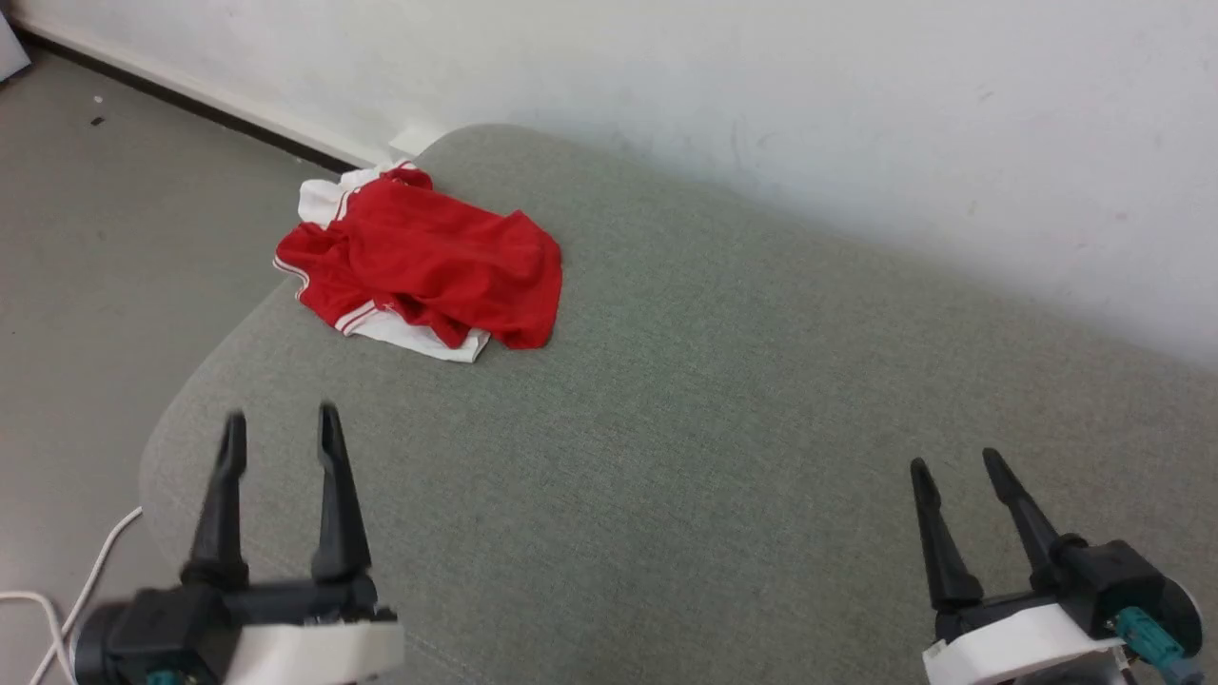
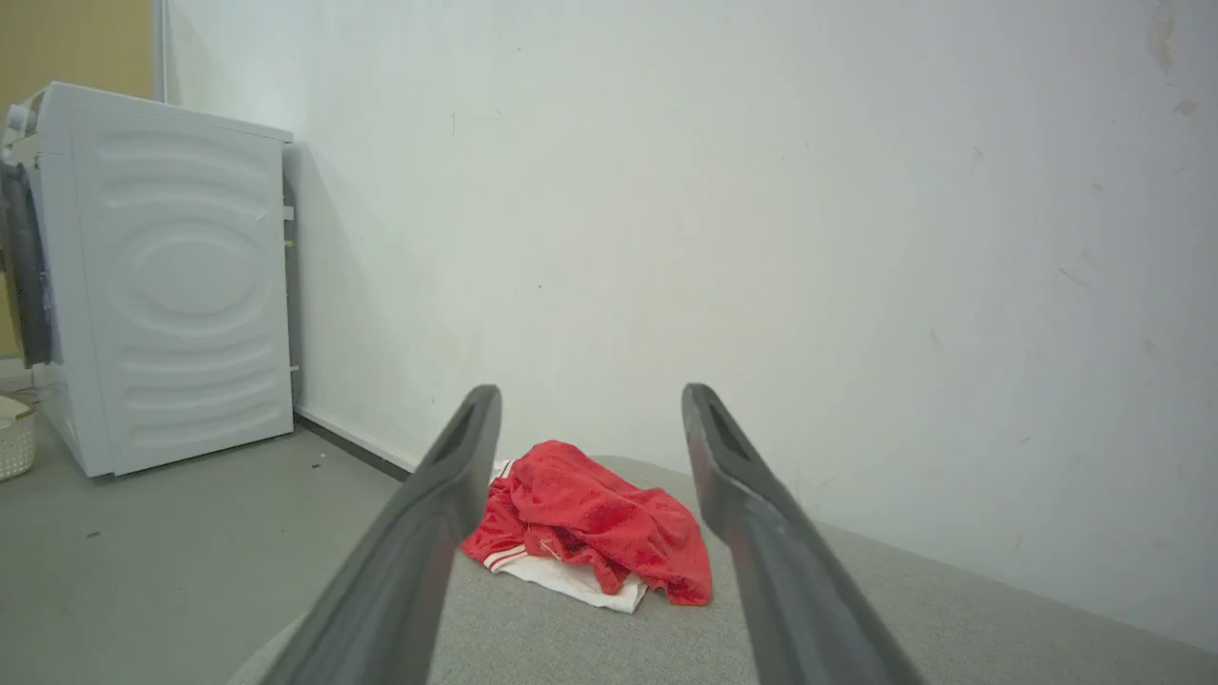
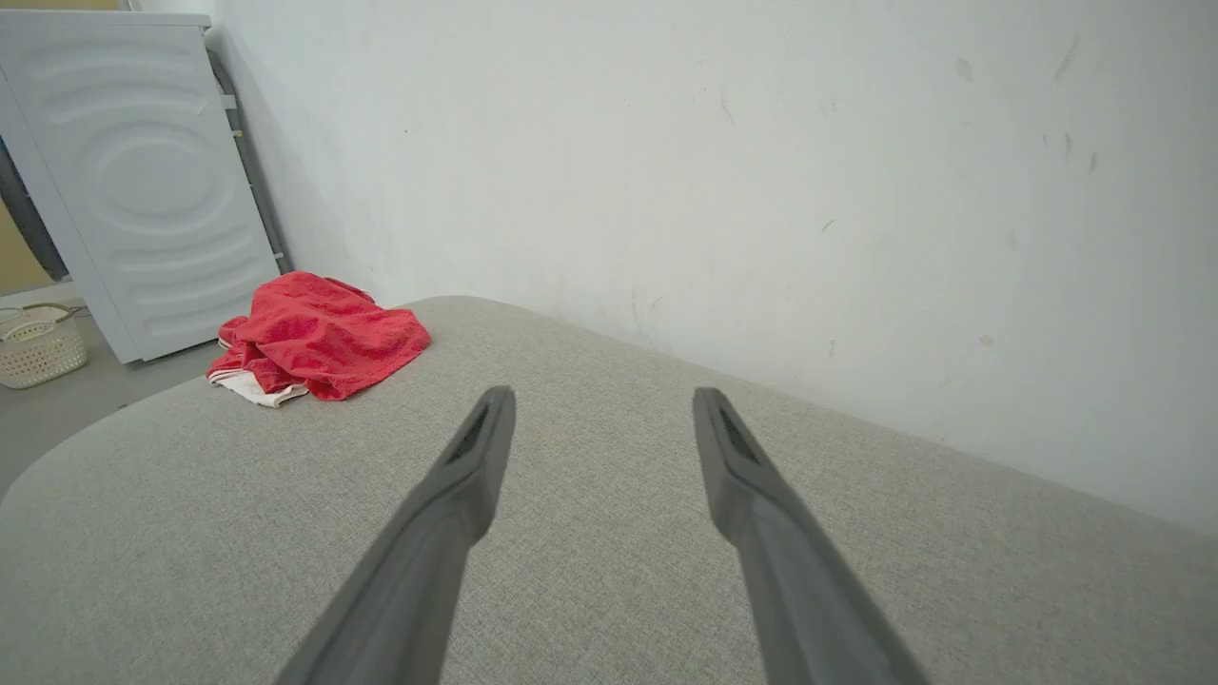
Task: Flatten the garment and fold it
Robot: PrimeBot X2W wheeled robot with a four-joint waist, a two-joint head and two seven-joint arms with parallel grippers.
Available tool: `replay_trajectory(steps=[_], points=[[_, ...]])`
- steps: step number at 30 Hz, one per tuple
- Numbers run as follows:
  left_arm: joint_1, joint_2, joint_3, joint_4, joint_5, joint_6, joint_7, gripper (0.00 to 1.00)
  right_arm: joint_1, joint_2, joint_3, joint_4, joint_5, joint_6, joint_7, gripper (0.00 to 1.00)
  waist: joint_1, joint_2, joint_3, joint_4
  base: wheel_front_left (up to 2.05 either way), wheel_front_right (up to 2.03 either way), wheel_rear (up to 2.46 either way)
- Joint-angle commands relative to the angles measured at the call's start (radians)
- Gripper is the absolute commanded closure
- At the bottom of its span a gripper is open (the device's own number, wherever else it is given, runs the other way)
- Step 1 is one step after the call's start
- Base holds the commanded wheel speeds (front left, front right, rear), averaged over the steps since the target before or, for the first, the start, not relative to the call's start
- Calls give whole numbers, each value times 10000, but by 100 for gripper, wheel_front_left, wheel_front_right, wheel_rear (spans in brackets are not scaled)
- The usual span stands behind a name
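Note:
The garment (image 1: 423, 262) is a red shirt with white, stripe-edged sleeves, lying crumpled in a heap near the far left corner of a grey padded surface (image 1: 723, 381). No print shows on it. My left gripper (image 1: 278, 426) hovers open at the lower left, well short of the heap, fingers pointing toward it. My right gripper (image 1: 952, 464) stands open at the lower right, far from the cloth. Through the left wrist view the garment (image 2: 590, 533) lies ahead between the open fingers (image 2: 433, 533). From the right wrist the garment (image 3: 314, 338) sits far off to the left.
A white wall (image 1: 761, 105) runs close behind the padded surface. Grey floor (image 1: 105, 257) lies to the left, with a white cable (image 1: 86, 585) near the surface's corner. A white washing machine (image 2: 171, 276) and a pale basket (image 3: 38, 344) stand further left.

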Motion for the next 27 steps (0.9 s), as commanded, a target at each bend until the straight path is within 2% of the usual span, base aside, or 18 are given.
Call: replay_trajectory(steps=[1,5,8,12,16,19,24,27], points=[[-459,161,90,-418,-108,-289,-47,0,31,20,-84,-154,-98,-9,-53,0,0,0,231,96,0,0,0],[-1877,849,303,-1041,-358,-808,420,0,-67,20,-240,-436,-327,-9,-12,0,0,0,692,231,0,0,0],[-3318,1534,526,-744,-369,-1071,1212,0,-221,20,-328,-748,-523,-9,153,0,0,0,1103,266,0,0,0],[-5307,1764,758,27,-982,-1220,1972,0,-450,20,-390,-1256,-772,-9,424,0,0,0,1719,183,0,0,0],[-7207,2083,1025,1546,-1792,-1480,2683,0,-683,20,-389,-1803,-1157,-9,772,0,0,0,2442,-3,0,0,0],[-8376,2580,1070,2767,-1999,-1685,3072,0,-865,20,-335,-2277,-1419,-9,1071,0,0,0,2989,-243,0,0,0],[-9620,3678,492,5010,-2094,-2072,4048,0,-1136,20,-171,-3138,-1862,-9,1621,0,0,0,3794,-672,0,0,0],[-10126,4114,217,6130,-2556,-2163,4663,0,-1277,20,-63,-3643,-2098,-9,1933,0,0,0,4204,-887,0,0,0]])
